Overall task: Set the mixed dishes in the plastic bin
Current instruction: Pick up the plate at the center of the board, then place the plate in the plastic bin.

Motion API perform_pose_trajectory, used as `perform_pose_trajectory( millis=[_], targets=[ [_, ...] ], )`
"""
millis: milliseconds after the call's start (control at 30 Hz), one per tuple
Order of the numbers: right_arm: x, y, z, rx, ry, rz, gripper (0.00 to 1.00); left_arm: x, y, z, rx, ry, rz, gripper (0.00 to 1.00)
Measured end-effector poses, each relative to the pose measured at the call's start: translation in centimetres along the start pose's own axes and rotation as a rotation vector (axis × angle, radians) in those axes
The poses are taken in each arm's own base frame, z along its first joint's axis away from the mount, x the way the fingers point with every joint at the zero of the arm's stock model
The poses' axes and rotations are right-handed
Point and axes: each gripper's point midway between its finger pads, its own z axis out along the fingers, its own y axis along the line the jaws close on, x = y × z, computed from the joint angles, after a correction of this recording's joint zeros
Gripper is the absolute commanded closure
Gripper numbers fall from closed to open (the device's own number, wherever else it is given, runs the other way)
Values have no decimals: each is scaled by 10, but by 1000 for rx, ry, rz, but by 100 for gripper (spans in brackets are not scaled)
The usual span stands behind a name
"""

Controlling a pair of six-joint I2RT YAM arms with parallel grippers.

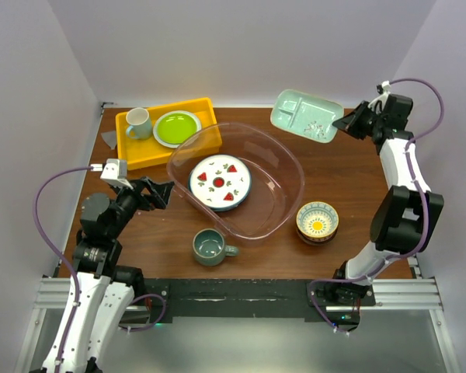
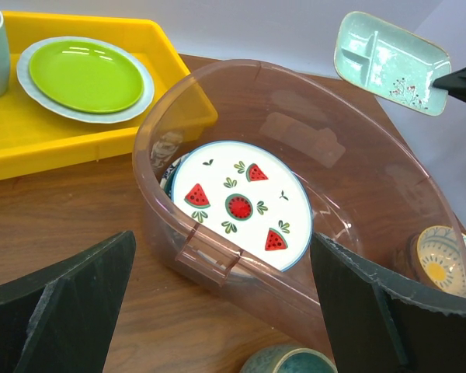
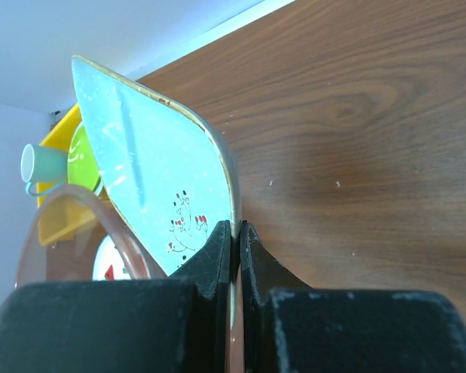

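Observation:
The clear pinkish plastic bin (image 1: 287, 167) sits mid-table with a white watermelon plate (image 1: 220, 183) inside. My right gripper (image 1: 346, 124) is shut on the rim of the pale-green divided tray (image 1: 306, 114), which hangs lifted at the back right; in the right wrist view the tray (image 3: 151, 163) stands edge-on between the closed fingers (image 3: 217, 252). A grey-green mug (image 1: 210, 247) stands in front of the bin, and stacked patterned bowls (image 1: 318, 221) sit to its right. My left gripper (image 1: 161, 193) is open, holding nothing, just left of the bin (image 2: 241, 264).
A yellow tray (image 1: 140, 151) at the back left holds a lime-green plate (image 1: 176, 127) and a pale mug (image 1: 138, 123). White walls close the table on three sides. Purple cables loop from both arms.

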Motion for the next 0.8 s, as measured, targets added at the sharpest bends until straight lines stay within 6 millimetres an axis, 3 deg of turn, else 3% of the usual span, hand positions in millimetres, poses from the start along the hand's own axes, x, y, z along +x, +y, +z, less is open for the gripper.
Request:
perform_pose_trajectory(
  millis=[433, 633, 800],
  targets=[
    [2, 42, -22, -106, 8, -54, 100, -1, -3, -2, 12, -4, 2, 0],
    [19, 73, -25, -152, 51, -129, 100, -1, -3, -2, 16, -5, 3, 0],
    [49, 105, -20, -213, 122, -215, 100, -2, -4, -2, 17, -7, 3, 0]
  ],
)
